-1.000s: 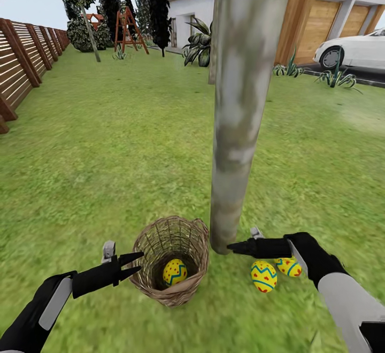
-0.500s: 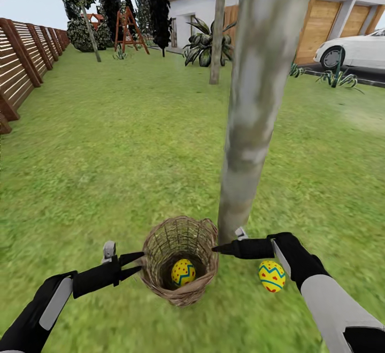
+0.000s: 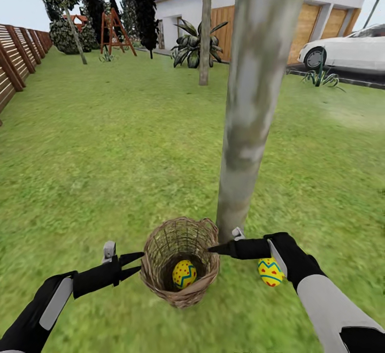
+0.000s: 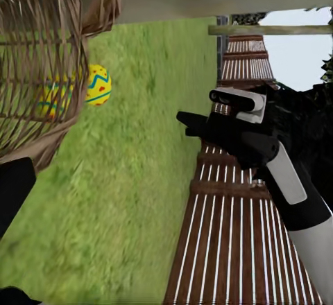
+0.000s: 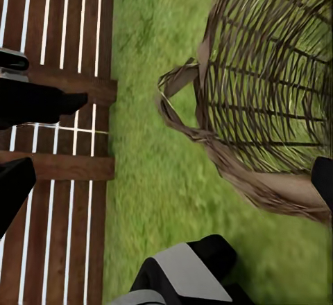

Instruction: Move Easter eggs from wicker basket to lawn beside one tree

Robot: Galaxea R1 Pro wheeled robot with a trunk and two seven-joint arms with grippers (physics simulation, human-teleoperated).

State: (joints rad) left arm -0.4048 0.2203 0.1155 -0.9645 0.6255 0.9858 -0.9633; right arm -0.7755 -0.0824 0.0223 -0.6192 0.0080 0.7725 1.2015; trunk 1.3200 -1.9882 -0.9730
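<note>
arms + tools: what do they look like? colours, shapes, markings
Both arms match: pale grey forearm shells over black joints and wrists. The left tool and right tool are matte black with slim, tapering pointed fingers. A small grey block sits on top of each wrist. No cables or markings visible.

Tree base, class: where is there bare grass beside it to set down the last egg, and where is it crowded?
Bare lawn lies left of and behind the tree, toward the fence. It is crowded in front: wicker basket against the trunk, right pincer at its rim, and an Easter egg on the grass.
</note>
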